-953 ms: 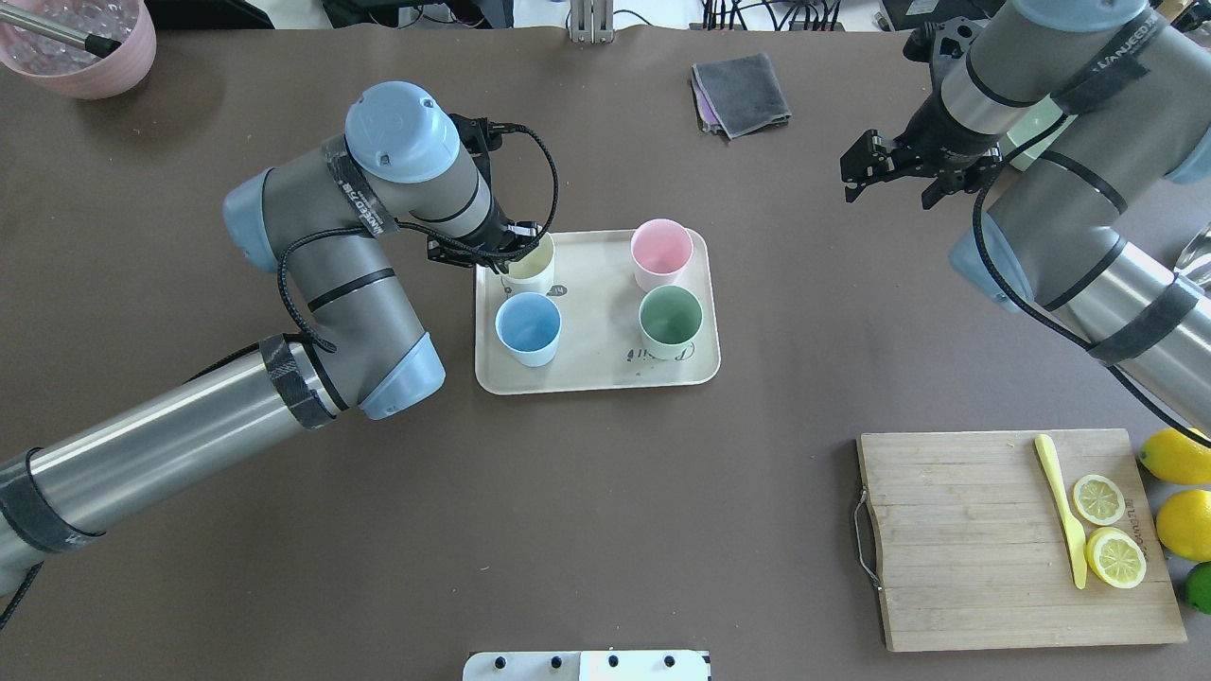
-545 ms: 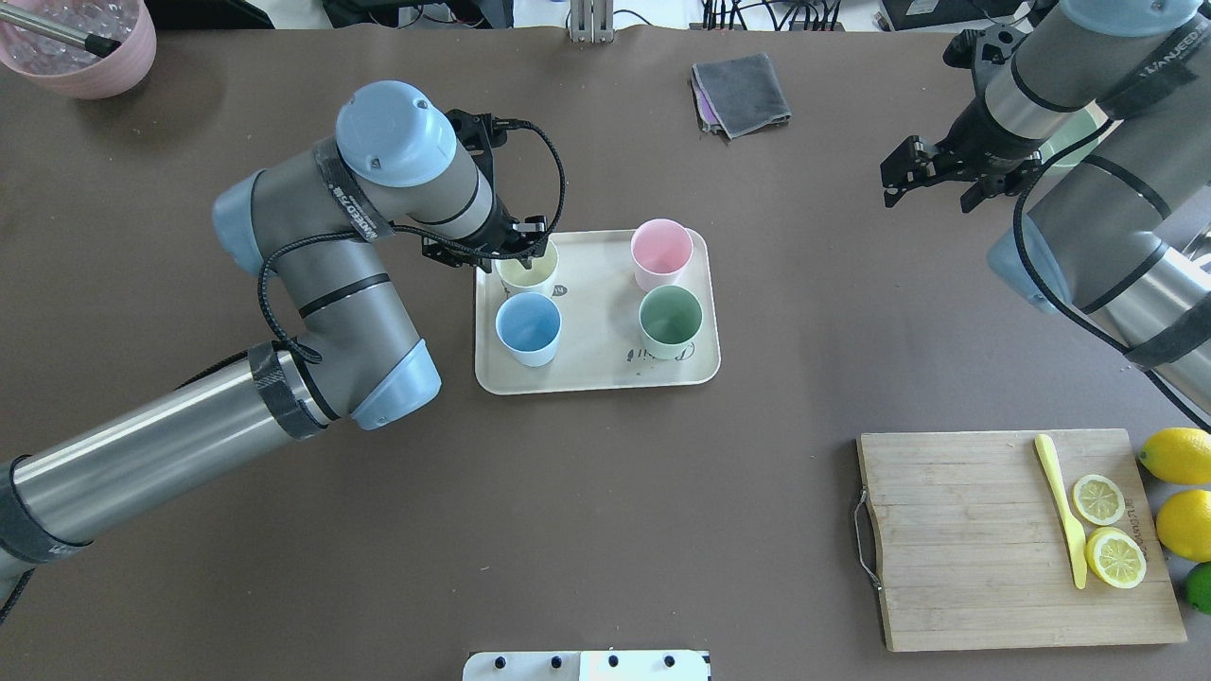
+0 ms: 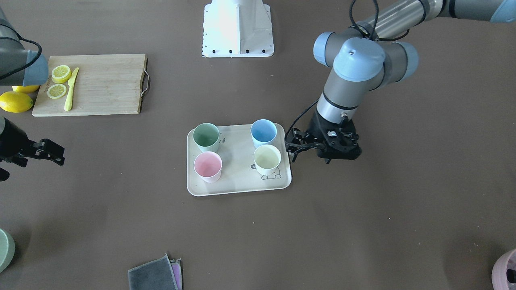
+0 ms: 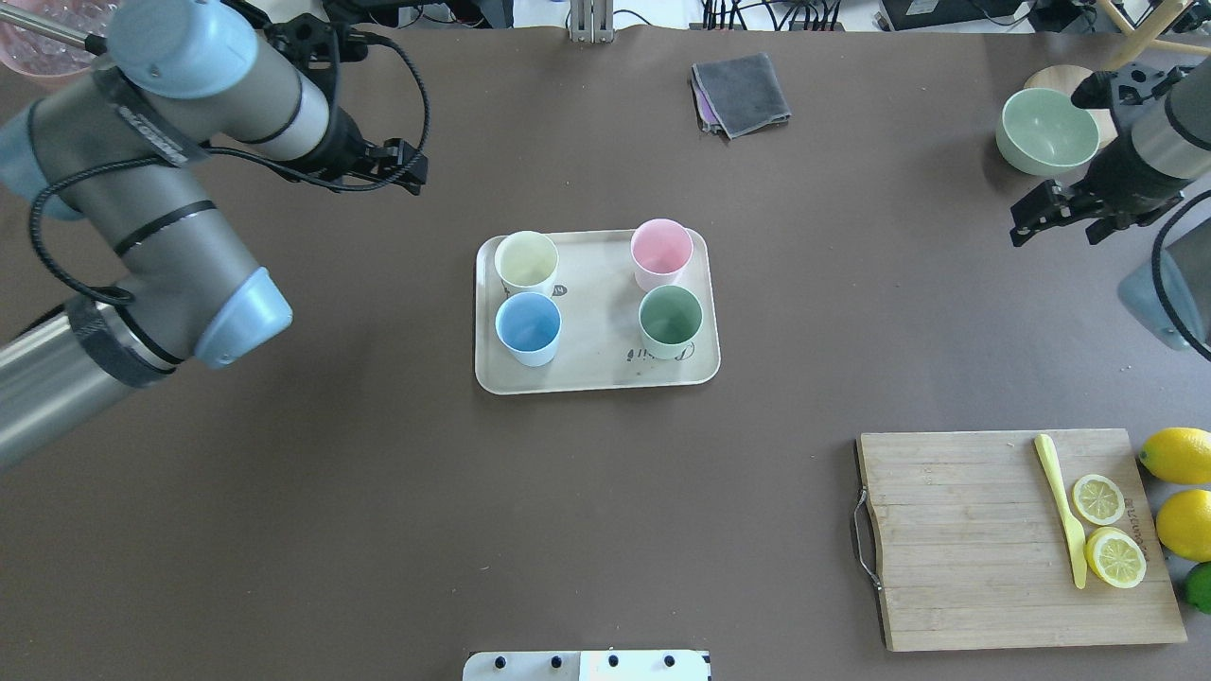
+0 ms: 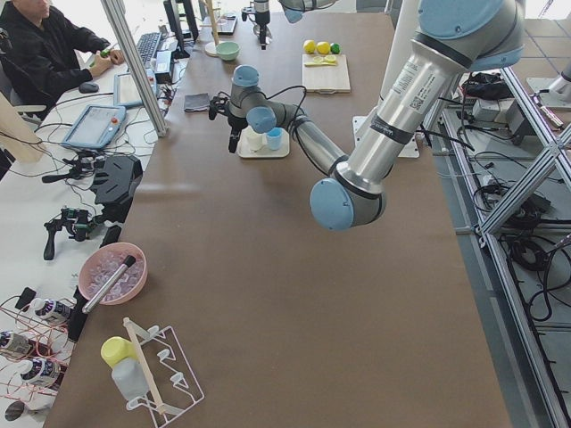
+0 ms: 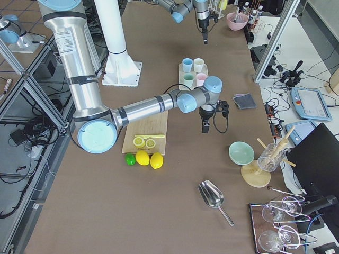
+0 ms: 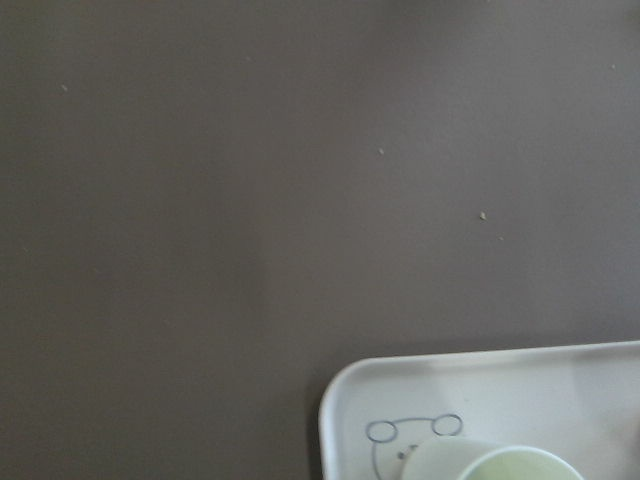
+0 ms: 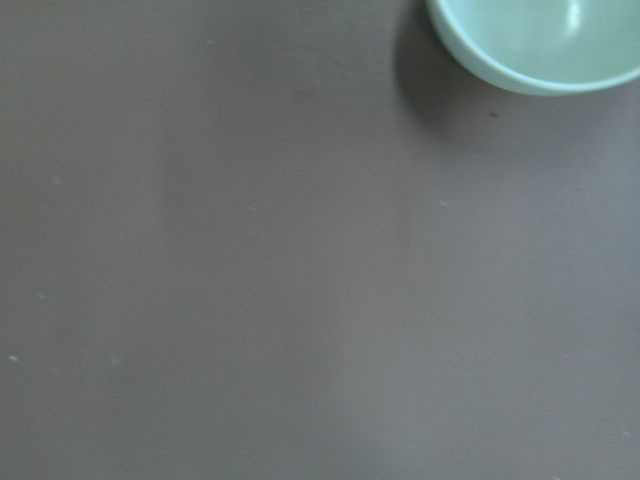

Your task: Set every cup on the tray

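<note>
All four cups stand upright on the tray (image 4: 605, 376), one toward each corner: the cream cup (image 4: 526, 260) and the blue cup (image 4: 528, 326) on its left half, nearly touching; the pink cup (image 4: 661, 251) and the green cup (image 4: 671, 320) on its right half. My left gripper (image 4: 409, 168) hangs off the tray on its left side, over bare table (image 4: 605, 530) — fingers spread, nothing between them, touching no cup; its wrist camera catches only one tray corner and the cream cup's rim at the bottom edge. My right gripper (image 4: 1026, 219) hangs well apart from the tray, near the mint bowl (image 4: 1043, 132) — its fingers apart too, and empty.
</note>
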